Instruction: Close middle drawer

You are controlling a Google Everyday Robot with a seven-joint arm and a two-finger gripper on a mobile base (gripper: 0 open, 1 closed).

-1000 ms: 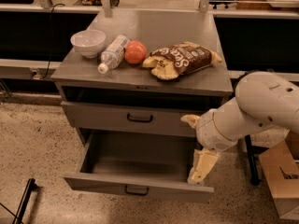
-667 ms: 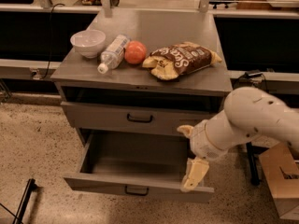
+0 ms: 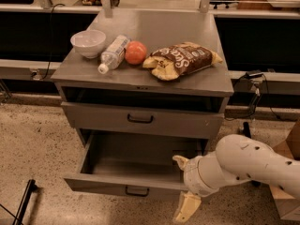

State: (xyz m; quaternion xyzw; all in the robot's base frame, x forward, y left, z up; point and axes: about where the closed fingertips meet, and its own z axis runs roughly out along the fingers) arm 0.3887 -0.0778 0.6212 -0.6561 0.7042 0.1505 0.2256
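The middle drawer (image 3: pixel 117 184) is pulled far out of the grey cabinet, its deep tray empty, with a small black handle (image 3: pixel 137 191) at the centre of its low front panel. My gripper (image 3: pixel 184 185) is at the right end of that front panel. It is open and empty. One cream finger (image 3: pixel 180 161) is over the tray just behind the panel. The other finger (image 3: pixel 187 209) hangs in front of and below the panel. My white arm (image 3: pixel 248 165) reaches in from the right.
Above it, a taller drawer front (image 3: pixel 140 120) with a bigger handle stands slightly out. On the cabinet top (image 3: pixel 159 27) are a white bowl (image 3: pixel 88 42), a lying water bottle (image 3: pixel 112 54), an orange fruit (image 3: pixel 135 52) and a chip bag (image 3: pixel 182 59). A cardboard box (image 3: pixel 288 182) is at the right.
My arm has moved down and to the left. The gripper has dropped from the drawer's right side to the right end of its front panel. The drawer has not visibly moved.
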